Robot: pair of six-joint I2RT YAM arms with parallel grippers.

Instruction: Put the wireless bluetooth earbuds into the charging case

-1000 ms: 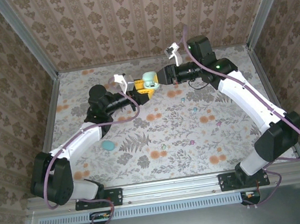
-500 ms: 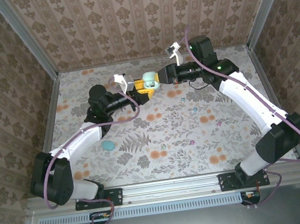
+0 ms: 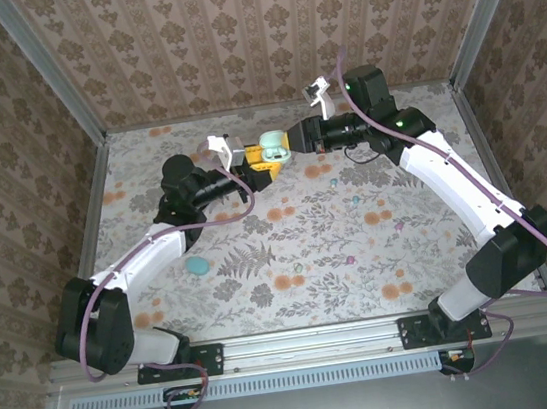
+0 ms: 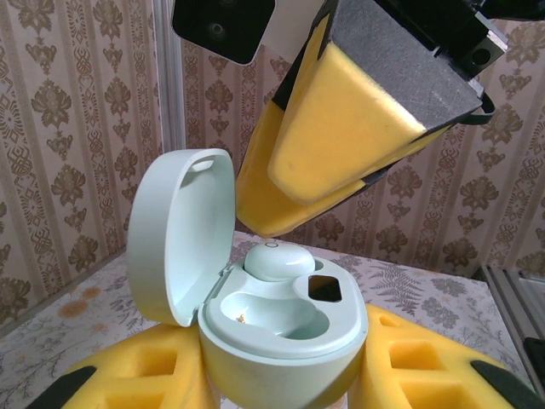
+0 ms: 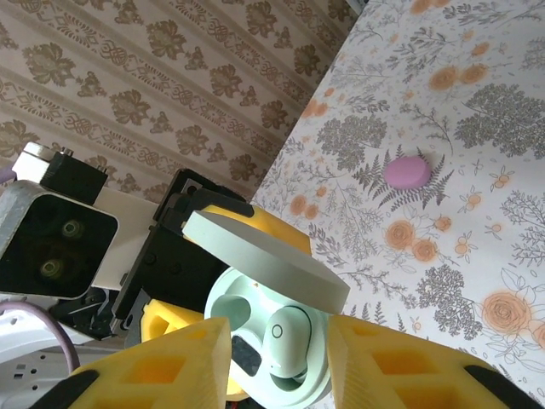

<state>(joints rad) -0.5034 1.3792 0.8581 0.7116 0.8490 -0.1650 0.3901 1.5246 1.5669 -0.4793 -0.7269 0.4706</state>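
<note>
My left gripper (image 3: 261, 169) (image 4: 281, 379) is shut on a mint-green charging case (image 3: 272, 147) (image 4: 281, 341), held above the table at the back with its lid (image 4: 174, 239) (image 5: 264, 256) swung open. One mint earbud (image 4: 277, 258) (image 5: 288, 339) sits in the far slot. The near slot (image 4: 272, 311) is empty. My right gripper (image 3: 286, 142) (image 5: 277, 366) hovers right over the case, open, its yellow foam fingers (image 5: 162, 366) on either side of the earbud and apart from it. In the left wrist view, a right finger (image 4: 341, 145) hangs just above the earbud.
A small teal oval thing (image 3: 197, 266) lies on the flowered table by the left arm. A pinkish oval (image 5: 407, 170) shows on the table in the right wrist view. Patterned walls (image 3: 261, 35) close in the back and both sides.
Both arms stay where they were at the case. The right fingers stand just as wide around the earbud as half a second ago.
</note>
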